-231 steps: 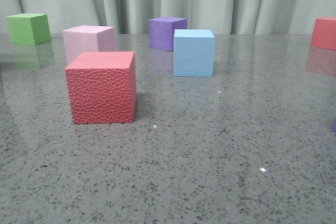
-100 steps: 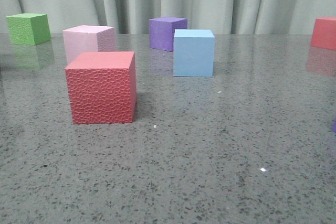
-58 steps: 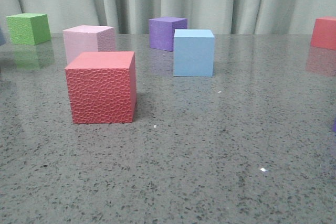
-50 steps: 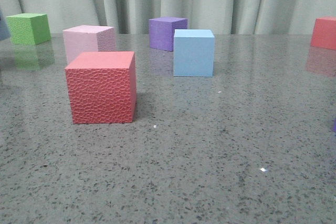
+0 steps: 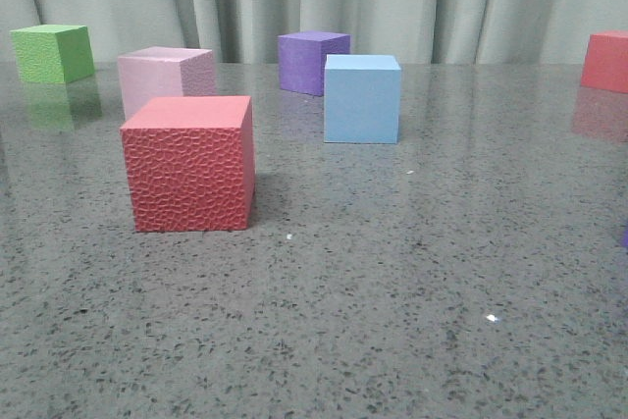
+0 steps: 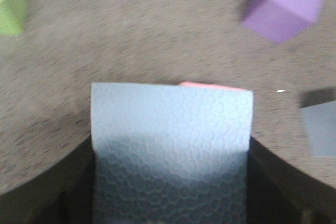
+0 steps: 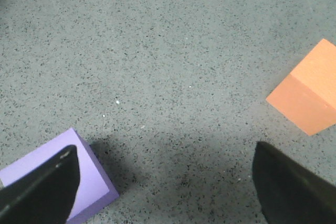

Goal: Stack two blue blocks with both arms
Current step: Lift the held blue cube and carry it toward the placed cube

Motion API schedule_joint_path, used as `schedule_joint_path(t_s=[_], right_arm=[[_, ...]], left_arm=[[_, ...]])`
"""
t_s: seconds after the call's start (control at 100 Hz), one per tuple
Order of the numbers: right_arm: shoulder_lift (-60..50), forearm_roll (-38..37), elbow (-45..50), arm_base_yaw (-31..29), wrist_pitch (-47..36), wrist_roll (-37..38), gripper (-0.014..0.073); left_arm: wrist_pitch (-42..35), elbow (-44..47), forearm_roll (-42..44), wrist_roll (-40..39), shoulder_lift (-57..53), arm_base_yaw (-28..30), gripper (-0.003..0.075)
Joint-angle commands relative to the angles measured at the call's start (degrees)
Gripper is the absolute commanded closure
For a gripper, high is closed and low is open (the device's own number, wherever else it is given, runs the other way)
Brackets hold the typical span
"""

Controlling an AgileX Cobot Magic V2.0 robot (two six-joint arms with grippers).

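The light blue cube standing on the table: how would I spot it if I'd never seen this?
Start at the grey speckled table before the curtain. Mid-table stands the blue block, just right of a purple cube behind it. It alone is smooth sky blue.

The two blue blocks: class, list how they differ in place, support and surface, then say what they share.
Place: one blue block stands on the table near its middle; the held blue block is up in the air at the front view's top left.
Support: the first rests free, touched by nothing; the second sits between the left gripper fingers.
Surface: the first looks smooth; the second shows a pebbled face.
Shared: both are light blue cubes.
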Motion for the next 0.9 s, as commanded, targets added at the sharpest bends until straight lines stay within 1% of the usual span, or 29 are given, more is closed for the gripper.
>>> schedule_joint_path(t_s=[0.0, 0.24, 0.44, 0.66, 0.89], right_arm=[[-0.26, -1.50, -1.45, -0.35, -3.57, -0.42, -0.0061], [-0.26, -1.50, -1.45, -0.35, -3.57, -0.42, -0.0061], [-0.26, -1.50, -1.45, -0.35, -3.57, -0.42, -0.0061], [-0.26, -1.50, -1.45, -0.35, -3.57, -0.42, -0.0061], [-0.26, -1.50, -1.45, -0.35, -3.57, -0.42, -0.0061]], left_arm=[[-2.54, -3.58, -1.99, 0.18, -2.32, -3.17, 0.0512], [-3.02, -9.24, -1.99, 0.18, 0.89, -11.49, 0.0512], [-2.29, -14.37, -1.99, 0.18, 5.83, -16.46, 0.0512], [-1.66, -19.05, -1.88, 4.00, 9.87, -20.15, 0.0511], [-1.88, -19.51, -1.88, 4.12, 10.33, -20.55, 0.0512]])
